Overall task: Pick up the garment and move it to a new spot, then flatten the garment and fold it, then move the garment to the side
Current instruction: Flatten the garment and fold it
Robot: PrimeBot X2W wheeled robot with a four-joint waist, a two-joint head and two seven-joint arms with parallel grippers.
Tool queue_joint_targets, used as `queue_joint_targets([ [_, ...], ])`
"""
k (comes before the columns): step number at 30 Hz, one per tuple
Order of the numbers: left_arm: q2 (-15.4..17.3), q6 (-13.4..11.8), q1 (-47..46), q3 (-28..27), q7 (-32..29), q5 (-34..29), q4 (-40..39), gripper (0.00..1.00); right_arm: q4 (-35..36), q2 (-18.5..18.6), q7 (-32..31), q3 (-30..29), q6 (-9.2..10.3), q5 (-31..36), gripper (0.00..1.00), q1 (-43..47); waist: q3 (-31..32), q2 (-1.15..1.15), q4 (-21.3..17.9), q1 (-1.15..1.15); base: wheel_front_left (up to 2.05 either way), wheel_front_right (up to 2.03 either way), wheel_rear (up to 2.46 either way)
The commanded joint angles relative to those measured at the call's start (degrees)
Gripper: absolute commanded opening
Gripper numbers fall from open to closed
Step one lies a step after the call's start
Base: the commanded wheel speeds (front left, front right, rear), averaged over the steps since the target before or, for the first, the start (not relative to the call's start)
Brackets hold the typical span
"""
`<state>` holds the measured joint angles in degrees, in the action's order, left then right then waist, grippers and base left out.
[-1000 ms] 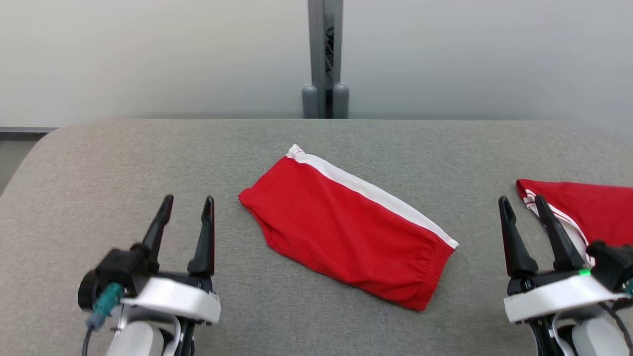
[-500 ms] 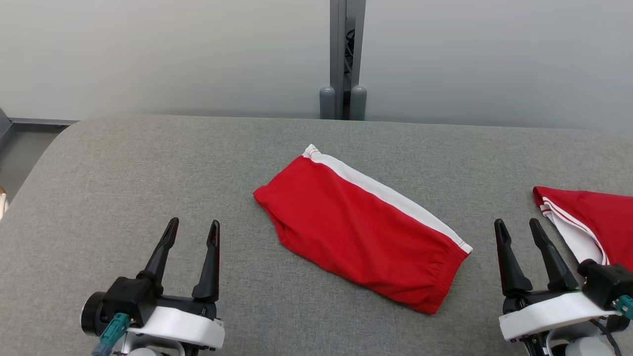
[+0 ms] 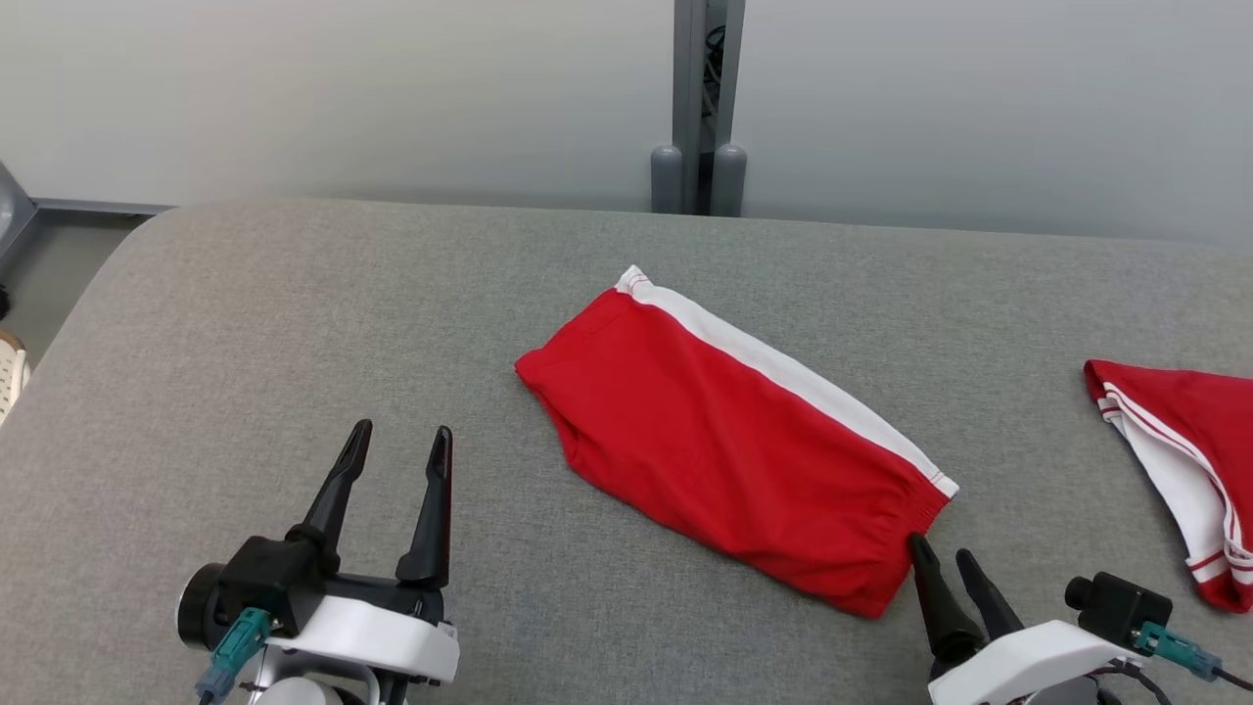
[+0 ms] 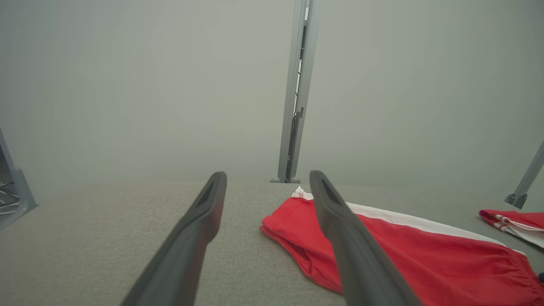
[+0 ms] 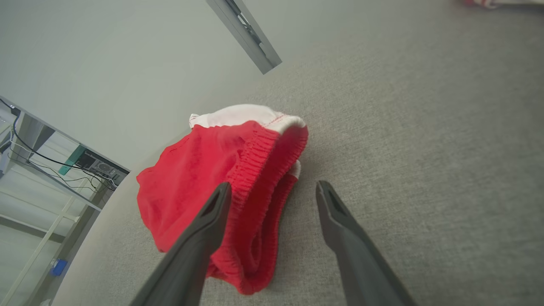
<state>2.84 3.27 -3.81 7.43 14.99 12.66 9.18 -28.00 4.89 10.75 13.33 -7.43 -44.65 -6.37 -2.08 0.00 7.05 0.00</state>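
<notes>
The garment [image 3: 734, 441], red shorts w/ a white side stripe, is seen lying flat near the centre of the grey table [image 3: 294, 294], long axis running approx. 10 to 4 o'clock, elastic waistband at the 4 o'clock end. It looks doubled over lengthwise and fairly smooth.

The left gripper [image 3: 402, 429] is parked at approx. 8 o'clock of the garment, well apart from it, jaws spread wide, nothing between them. The right gripper [image 3: 940, 546] is placed at the waistband corner, approx. 5 o'clock of the garment; its jaws are spread too. In the right wrist view one finger is seen over the waistband and the other over bare table. Contact can't be confirmed, and nothing is pinched.

Progress, as judged: nothing is lifted. Since the cloth is flat and doubled, either the fold is done and only the move to the side is left, or no step is begun; which one can't be settled.

A second red-and-white garment [image 3: 1175, 460] lies at 3 o'clock, near the table edge.

No brand, label or legible writing is found anywhere.
</notes>
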Motion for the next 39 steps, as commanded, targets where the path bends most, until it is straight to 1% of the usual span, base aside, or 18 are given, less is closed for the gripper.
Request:
queue_joint_targets([
  [1, 0.19, -0.24, -0.86, -0.08, 0.17, -0.27, 0.06, 1.00, -1.35, -0.05, -0.78, 0.38, -0.12, -1.77, 1.00, -1.14, -0.64, 0.00, 0.69, 0.00, 0.00, 0.00, 0.00],
  [10, 0.21, 0.08, -2.32, -0.47, 0.17, -1.18, 0.18, 1.00, -9.47, -1.36, -3.33, 3.31, -0.13, -13.33, 1.00, -5.29, -2.40, 0.00, 3.40, 0.00, 0.00, 0.00, 0.00],
  [17, 0.18, -0.21, -3.00, -0.22, 0.17, -1.22, -0.03, 1.00, -13.94, -2.40, -4.15, 6.12, -0.26, -19.54, 1.00, -8.42, -3.64, 0.00, 5.40, 0.00, 0.00, 0.00, 0.00],
  [23, 0.18, -0.33, -3.86, -0.34, 0.17, -1.06, -0.24, 1.00, -15.71, -2.97, -4.57, 9.10, -0.28, -23.09, 1.00, -10.68, -4.44, 0.00, 6.58, 0.00, 0.00, 0.00, 0.00],
  [24, 0.17, -0.34, -3.93, -0.33, 0.17, -1.04, -0.23, 1.00, -15.86, -3.01, -4.40, 9.56, -0.29, -23.55, 0.55, -10.86, -4.50, 0.00, 6.71, 0.00, 0.00, 0.00, 0.00],
  [25, 0.17, -0.37, -3.95, -0.30, 0.17, -1.03, -0.22, 1.00, -15.93, -3.05, -4.20, 9.95, -0.28, -24.03, 0.30, -11.07, -4.55, 0.00, 6.80, 0.00, 0.00, 0.00, 0.00],
  [26, 0.16, -0.43, -3.96, -0.30, 0.17, -1.01, -0.21, 1.00, -15.96, -3.01, -3.98, 10.24, -0.28, -24.46, 0.00, -11.26, -4.57, 0.00, 6.84, 0.00, 0.00, 0.00, 0.00],
  [31, 0.17, -0.73, -3.67, -0.56, 0.17, -0.87, -0.07, 1.00, -16.31, -0.41, -2.62, 11.61, -0.19, -25.47, 0.00, -11.29, -4.28, 0.00, 6.57, 0.00, 0.00, 0.00, 0.00],
  [34, 0.18, -0.80, -3.59, -0.19, 0.17, -0.46, 0.10, 1.00, -16.41, 1.98, -2.46, 12.52, -0.06, -25.72, 0.00, -11.78, -3.97, 0.00, 6.31, 0.00, 0.00, 0.00, 0.00],
  [37, 0.17, -1.01, -3.63, 0.49, 0.17, 0.15, 0.17, 1.00, -16.69, 5.17, -2.59, 13.22, -0.05, -25.40, 0.00, -12.88, -3.79, 0.00, 6.29, 0.00, 0.00, 0.00, 0.00],
  [38, 0.17, -1.01, -3.63, 0.49, 0.17, 0.15, 0.17, 1.00, -16.69, 5.17, -2.59, 13.22, -0.05, -25.40, 0.00, -12.88, -3.79, 0.00, 6.29, 0.00, 0.00, 0.00, 0.00],
  [39, 0.17, -1.02, -3.71, 0.72, 0.17, 0.25, 0.20, 1.00, -16.90, 6.27, -2.71, 13.75, -0.04, -24.93, 0.00, -13.56, -3.84, 0.00, 6.37, 0.00, 0.00, 0.00, 0.00],
])
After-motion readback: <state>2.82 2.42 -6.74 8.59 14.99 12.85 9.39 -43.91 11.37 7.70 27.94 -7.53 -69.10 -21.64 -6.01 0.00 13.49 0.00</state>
